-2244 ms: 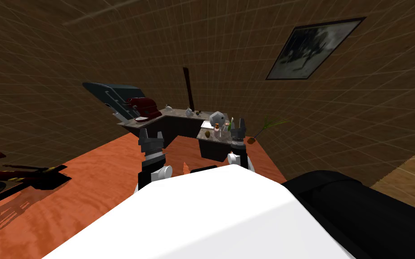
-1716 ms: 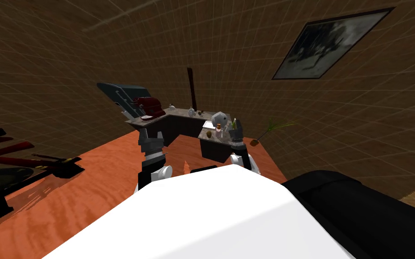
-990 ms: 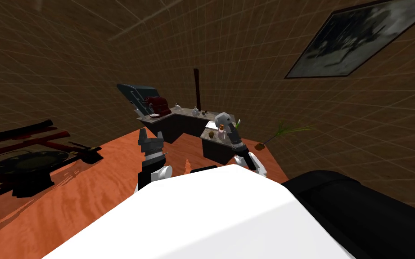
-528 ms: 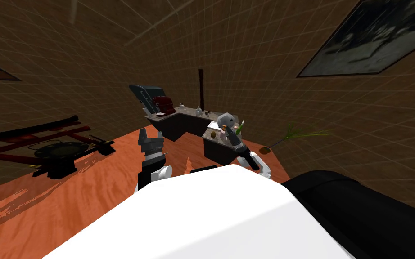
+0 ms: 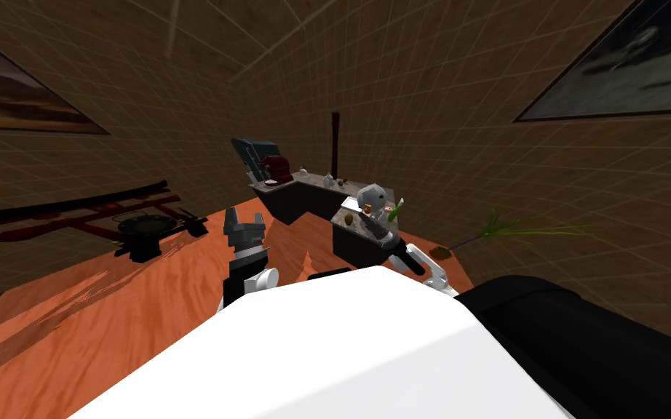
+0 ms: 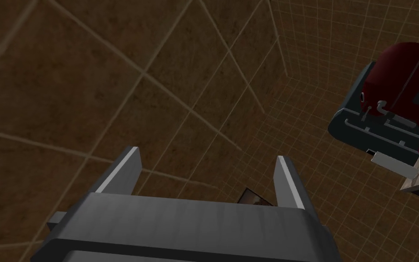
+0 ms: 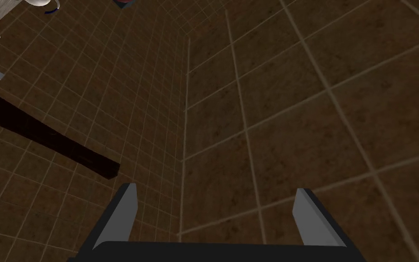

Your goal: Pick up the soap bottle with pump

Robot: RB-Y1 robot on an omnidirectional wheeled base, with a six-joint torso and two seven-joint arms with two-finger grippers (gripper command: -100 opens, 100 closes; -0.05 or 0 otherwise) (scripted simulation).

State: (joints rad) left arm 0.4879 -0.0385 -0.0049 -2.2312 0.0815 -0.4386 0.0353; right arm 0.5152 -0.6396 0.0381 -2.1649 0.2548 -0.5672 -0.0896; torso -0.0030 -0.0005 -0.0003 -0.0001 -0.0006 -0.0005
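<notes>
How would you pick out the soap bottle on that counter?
Look at the L-shaped dark counter by the tiled wall, at its nearer end where a pale grey faceted object stands. The soap bottle is the tiny pale one at its foot, alone in having an orange top.

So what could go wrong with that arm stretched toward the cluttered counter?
The small pale pump bottle with an orange top stands crowded beside a grey faceted block and a green item; the right arm might knock them.
The open right end effector faces brown tiled wall, so it may miss.
</notes>
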